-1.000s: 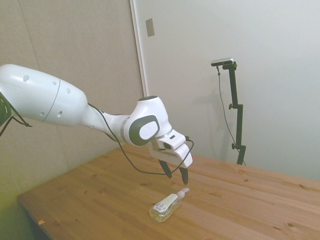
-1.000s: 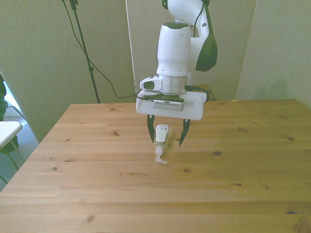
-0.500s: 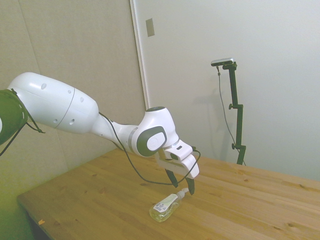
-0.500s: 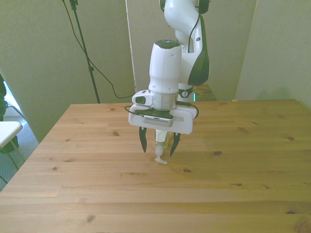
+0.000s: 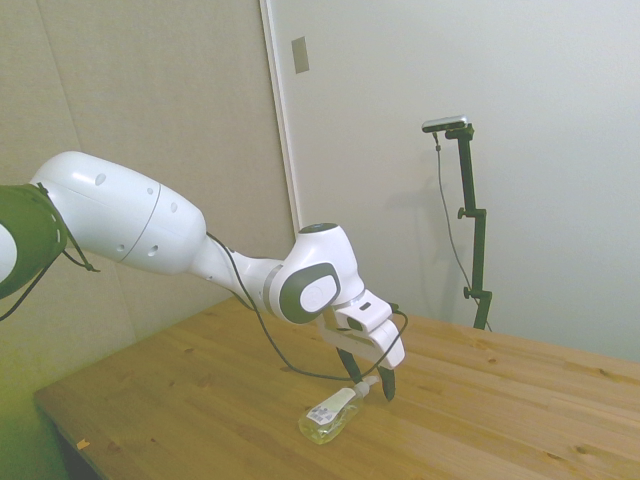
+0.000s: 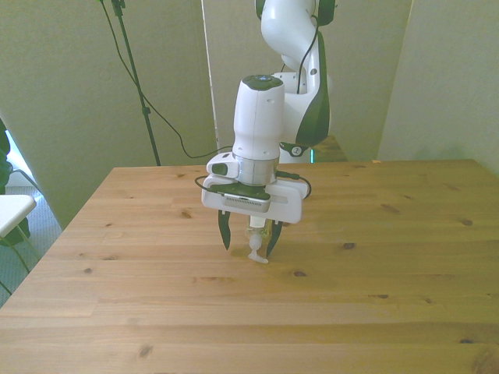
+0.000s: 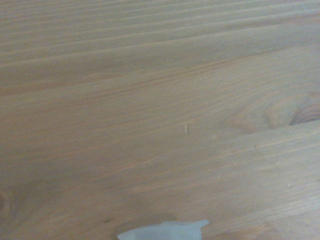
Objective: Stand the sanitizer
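The sanitizer (image 5: 333,413) lies on its side on the wooden table (image 5: 200,400), a small clear bottle with a white label and pale liquid. Its white pump top (image 6: 256,254) points toward the camera in the front view, and the gripper body hides the rest of the bottle there. My gripper (image 6: 247,242) is open, its dark fingers hanging on either side of the pump end just above the table. In the side view the gripper (image 5: 368,380) sits over the bottle's pump top. The wrist view shows bare planks and a pale blurred sliver of the sanitizer (image 7: 162,230) at the edge.
A wall and a door frame (image 5: 285,130) stand behind the table in the side view. A black cable (image 5: 290,355) loops from the arm down toward the gripper. At the front view's left edge a white object (image 6: 12,210) sits beside the table.
The gripper has come down and to the left in the front view, to around the pump end. The fingers stay open. The sanitizer has not moved.
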You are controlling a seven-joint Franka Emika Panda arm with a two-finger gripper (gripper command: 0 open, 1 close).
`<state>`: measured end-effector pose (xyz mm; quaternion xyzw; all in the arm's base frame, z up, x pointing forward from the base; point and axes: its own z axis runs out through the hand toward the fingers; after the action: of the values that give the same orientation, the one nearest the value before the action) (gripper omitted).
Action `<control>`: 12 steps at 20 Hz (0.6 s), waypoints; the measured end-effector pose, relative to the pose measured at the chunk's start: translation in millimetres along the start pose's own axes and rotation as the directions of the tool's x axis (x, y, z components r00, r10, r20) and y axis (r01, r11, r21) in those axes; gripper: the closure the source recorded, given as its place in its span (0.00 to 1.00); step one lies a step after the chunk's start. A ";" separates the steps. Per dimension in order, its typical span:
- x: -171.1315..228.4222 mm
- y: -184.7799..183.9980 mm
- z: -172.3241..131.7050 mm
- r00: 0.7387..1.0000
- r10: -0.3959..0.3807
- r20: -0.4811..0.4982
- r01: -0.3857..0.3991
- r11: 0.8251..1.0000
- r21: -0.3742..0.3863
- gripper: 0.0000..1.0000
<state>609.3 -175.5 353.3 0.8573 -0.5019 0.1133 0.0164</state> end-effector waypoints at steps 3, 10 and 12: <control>0.4 0.9 1.9 1.000 0.007 0.006 -0.007 1.000 0.002 1.00; 4.6 4.6 3.8 0.999 0.034 0.014 -0.034 0.999 0.015 1.00; 7.3 7.1 4.7 0.999 0.045 0.016 -0.045 0.999 0.020 1.00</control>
<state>607.5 -185.8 349.7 0.8468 -0.5200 0.1120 0.0014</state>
